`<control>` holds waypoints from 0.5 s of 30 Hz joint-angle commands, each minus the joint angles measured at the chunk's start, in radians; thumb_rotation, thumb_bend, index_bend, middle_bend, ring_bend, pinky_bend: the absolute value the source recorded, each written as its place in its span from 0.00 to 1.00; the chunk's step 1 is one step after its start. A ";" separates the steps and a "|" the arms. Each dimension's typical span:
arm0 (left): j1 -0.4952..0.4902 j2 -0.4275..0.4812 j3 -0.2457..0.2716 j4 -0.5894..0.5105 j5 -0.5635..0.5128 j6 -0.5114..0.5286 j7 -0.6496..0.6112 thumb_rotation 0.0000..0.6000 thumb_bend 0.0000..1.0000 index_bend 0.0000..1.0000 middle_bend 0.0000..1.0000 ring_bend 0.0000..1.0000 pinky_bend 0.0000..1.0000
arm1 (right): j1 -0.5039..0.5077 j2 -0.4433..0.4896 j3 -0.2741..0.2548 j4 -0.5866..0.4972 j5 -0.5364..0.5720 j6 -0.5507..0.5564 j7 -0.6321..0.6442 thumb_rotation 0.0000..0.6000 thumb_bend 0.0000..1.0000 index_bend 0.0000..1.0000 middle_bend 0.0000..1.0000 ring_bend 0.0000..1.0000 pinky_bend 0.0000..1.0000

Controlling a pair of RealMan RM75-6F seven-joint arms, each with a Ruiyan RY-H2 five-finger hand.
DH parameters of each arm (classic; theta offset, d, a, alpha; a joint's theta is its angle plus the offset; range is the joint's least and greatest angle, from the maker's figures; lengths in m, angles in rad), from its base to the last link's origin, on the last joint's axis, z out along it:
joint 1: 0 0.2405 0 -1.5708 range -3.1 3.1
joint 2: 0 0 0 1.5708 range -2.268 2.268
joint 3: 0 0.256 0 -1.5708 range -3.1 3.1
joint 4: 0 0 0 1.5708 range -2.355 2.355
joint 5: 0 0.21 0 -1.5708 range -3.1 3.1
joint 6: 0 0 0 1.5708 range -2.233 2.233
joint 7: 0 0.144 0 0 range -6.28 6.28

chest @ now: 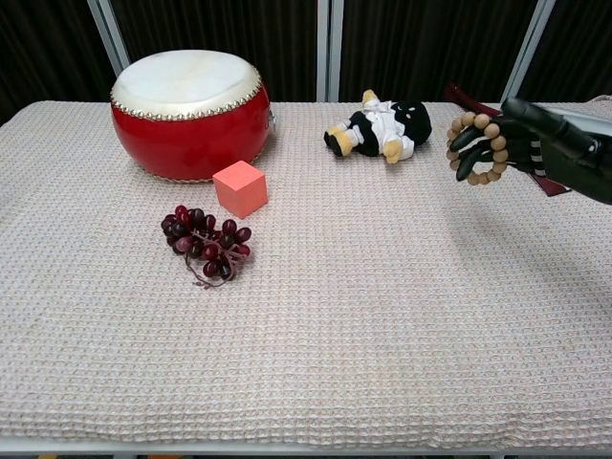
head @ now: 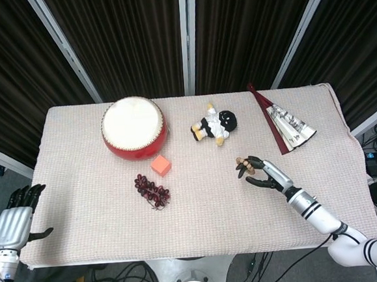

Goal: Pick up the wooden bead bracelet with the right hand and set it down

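Note:
The wooden bead bracelet (head: pixel 243 167) (chest: pixel 482 147) stands upright as a loop, hooked over the fingertips of my right hand (head: pixel 264 173) (chest: pixel 550 148). That hand reaches in from the right, low over the cloth-covered table (head: pixel 206 205), in front and to the right of the doll. Its fingers are partly spread, and two of them pass through the loop. Whether the lowest beads touch the cloth is unclear. My left hand (head: pixel 16 218) hangs off the table's front left corner with fingers apart, holding nothing.
A red drum (head: pixel 134 127) stands at the back left, with an orange cube (head: pixel 160 165) and a bunch of dark grapes (head: pixel 152 191) in front of it. A small doll (head: pixel 215 125) lies at centre back. A folded fan (head: pixel 285 127) lies at the back right.

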 commanded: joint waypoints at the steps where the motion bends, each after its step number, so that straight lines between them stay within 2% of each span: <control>1: 0.001 -0.001 0.001 0.002 -0.001 0.000 -0.002 1.00 0.00 0.08 0.08 0.00 0.00 | 0.017 -0.082 0.034 0.060 0.097 -0.110 -0.502 0.29 0.00 0.34 0.42 0.11 0.00; 4: 0.001 -0.002 0.000 0.005 -0.003 0.000 -0.007 1.00 0.00 0.08 0.08 0.00 0.00 | 0.024 -0.111 0.030 0.089 0.117 -0.135 -0.746 0.29 0.00 0.31 0.36 0.07 0.00; 6: 0.001 -0.004 0.001 0.008 -0.003 -0.002 -0.009 1.00 0.00 0.08 0.08 0.00 0.00 | 0.020 -0.124 0.034 0.097 0.140 -0.134 -0.902 0.29 0.00 0.18 0.28 0.03 0.00; 8: 0.001 -0.005 0.001 0.011 -0.001 -0.001 -0.012 1.00 0.00 0.08 0.08 0.00 0.00 | 0.007 -0.127 0.050 0.089 0.167 -0.109 -1.001 0.29 0.00 0.04 0.19 0.00 0.00; 10: 0.001 -0.006 0.002 0.015 0.002 0.000 -0.017 1.00 0.00 0.08 0.08 0.00 0.00 | -0.019 -0.114 0.073 0.054 0.195 -0.064 -1.048 0.29 0.00 0.00 0.14 0.00 0.00; 13: 0.002 -0.011 0.000 0.027 0.006 0.007 -0.028 1.00 0.00 0.08 0.08 0.00 0.00 | -0.066 -0.058 0.099 -0.018 0.217 0.008 -1.044 0.29 0.01 0.00 0.12 0.00 0.00; 15: 0.004 -0.018 -0.003 0.038 0.010 0.017 -0.033 1.00 0.00 0.08 0.08 0.00 0.00 | -0.106 -0.003 0.107 -0.069 0.218 0.065 -1.026 0.31 0.06 0.00 0.12 0.00 0.00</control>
